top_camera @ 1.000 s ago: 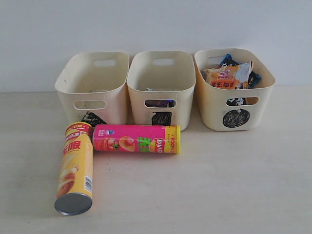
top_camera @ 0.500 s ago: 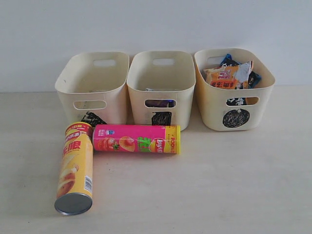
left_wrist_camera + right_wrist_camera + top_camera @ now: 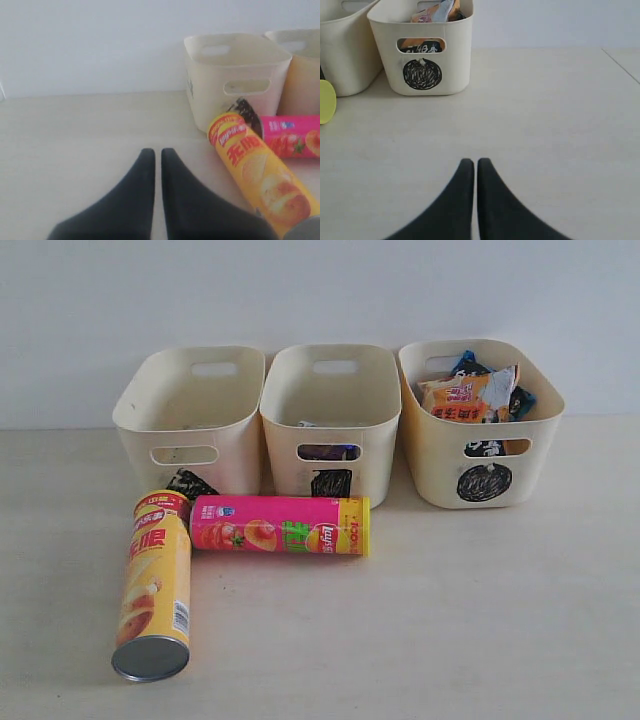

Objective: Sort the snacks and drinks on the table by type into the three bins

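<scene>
Tabletop (image 3: 460,625) as before (yellow tube (image 3: 155,585), pink tube (image 3: 280,525))

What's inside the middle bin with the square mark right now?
In the square bin, a dark purple carton shows through the handle cutout. The front wall hides anything else inside.

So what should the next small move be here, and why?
Probably open the left tool, now shut on nothing, and reach for the yellow tube lying nearest it. Both it and the pink tube lie on the table, while the bags sit in the circle bin.
</scene>
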Available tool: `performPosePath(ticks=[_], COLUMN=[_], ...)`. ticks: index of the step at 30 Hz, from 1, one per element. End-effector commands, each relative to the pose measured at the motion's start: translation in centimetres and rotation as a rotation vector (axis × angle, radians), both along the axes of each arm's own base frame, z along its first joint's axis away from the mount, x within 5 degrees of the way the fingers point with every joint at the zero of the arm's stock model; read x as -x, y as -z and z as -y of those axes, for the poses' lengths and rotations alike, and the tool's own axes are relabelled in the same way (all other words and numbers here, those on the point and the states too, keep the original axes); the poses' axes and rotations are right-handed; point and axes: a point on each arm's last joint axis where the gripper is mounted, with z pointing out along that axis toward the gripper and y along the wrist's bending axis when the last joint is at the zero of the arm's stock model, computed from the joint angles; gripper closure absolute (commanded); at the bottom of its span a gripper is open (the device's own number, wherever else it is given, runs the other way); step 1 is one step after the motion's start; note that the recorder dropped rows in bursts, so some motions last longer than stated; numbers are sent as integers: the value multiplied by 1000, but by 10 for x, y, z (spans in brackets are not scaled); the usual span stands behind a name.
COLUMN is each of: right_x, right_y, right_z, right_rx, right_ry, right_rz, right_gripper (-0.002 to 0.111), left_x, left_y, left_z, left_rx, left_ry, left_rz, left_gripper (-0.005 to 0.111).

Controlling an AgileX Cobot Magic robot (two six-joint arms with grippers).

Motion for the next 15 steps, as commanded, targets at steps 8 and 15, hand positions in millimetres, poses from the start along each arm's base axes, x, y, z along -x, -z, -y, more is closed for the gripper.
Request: performPosePath(ticks=[8, 15], right_x=[0, 0], right_y=[0, 0], right_z=[0, 0], right_rx=[2, 2], right_ry=[1, 1], right_rz=[13, 13], right_gripper=[108, 108], left_x=[2, 6], left_y=[-30, -58], left_z=[-2, -3], left_rx=[292, 328], left_ry=[-11, 3], left_rz=[330, 465], left_gripper=[102, 102])
